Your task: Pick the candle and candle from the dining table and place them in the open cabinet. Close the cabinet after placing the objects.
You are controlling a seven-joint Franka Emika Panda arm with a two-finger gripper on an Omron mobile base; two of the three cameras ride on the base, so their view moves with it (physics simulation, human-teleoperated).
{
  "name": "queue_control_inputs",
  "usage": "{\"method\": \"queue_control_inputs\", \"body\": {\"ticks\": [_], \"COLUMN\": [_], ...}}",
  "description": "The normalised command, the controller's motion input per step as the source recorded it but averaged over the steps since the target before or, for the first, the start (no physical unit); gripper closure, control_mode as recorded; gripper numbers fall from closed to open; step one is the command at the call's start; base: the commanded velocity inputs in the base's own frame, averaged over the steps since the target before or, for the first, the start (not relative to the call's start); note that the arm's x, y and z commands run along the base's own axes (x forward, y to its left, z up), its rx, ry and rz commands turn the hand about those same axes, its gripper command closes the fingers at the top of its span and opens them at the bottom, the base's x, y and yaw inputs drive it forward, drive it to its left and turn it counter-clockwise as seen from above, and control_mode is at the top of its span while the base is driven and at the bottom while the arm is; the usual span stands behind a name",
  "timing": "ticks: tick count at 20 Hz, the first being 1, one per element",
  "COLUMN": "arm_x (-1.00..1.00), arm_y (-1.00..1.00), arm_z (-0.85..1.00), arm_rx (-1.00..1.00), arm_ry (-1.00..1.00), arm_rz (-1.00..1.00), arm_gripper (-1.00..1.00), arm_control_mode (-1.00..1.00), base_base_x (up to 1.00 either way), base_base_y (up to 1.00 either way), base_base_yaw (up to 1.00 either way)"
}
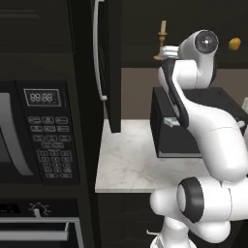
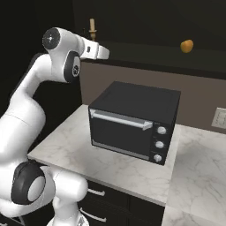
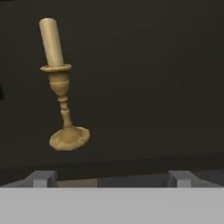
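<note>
Thin cream taper candle point(image 3: 51, 41) in its brass candlestick point(image 3: 65, 116) standing inside the open cabinet point(image 1: 145, 29), upright on the flared base in the base views, leaning in the hand view with the camera's roll. Fingers point(image 3: 42, 178) spread wide, tips far apart, gripping nothing, drawn back from the candlestick and apart from it. Gripper point(image 2: 98, 51) up at the level of the cabinet floor, just below and beside the candle point(image 2: 92, 25) in the right base view, partly behind the arm's upper joint in the left base view. Cabinet door point(image 1: 107, 63) swung open, its long silver bar handle point(image 1: 98, 51) facing left. Round orange-yellow fruit point(image 2: 186, 46) in the same cabinet, well apart to the right. Black toaster oven point(image 2: 134, 121) on the marble surface point(image 2: 66, 150) underneath, door shut. Built-in microwave point(image 1: 34, 133) to the left.
</note>
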Motion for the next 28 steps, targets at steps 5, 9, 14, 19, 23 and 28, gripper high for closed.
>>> {"method": "queue_control_inputs", "body": {"ticks": [5, 9, 14, 19, 23, 28], "arm_x": [-0.94, -1.0, -0.97, -0.63, -0.07, 0.0], "arm_y": [0.01, -0.09, -0.11, 0.0, 0.01, 0.0], "arm_z": [0.14, -0.12, -0.58, -0.81, -0.5, -0.65], "arm_rx": [0.01, 0.0, 0.01, 0.0, -0.01, 0.0], "arm_ry": [0.22, 0.03, 0.01, 0.07, 0.1, 0.14], "arm_rz": [-0.16, -0.01, 0.05, 0.09, 0.05, 0.07], "arm_gripper": [-1.0, -1.0, -1.0, -1.0, -1.0, -1.0], "arm_control_mode": [-1.0, -1.0, -1.0, -1.0, -1.0, -1.0], "base_base_x": [0.0, 0.0, 0.0, 0.0, 0.0, 0.0], "base_base_y": [0.0, 0.0, 0.0, 0.0, 0.0, 0.0], "base_base_yaw": [0.0, 0.0, 0.0, 0.0, 0.0, 0.0]}}
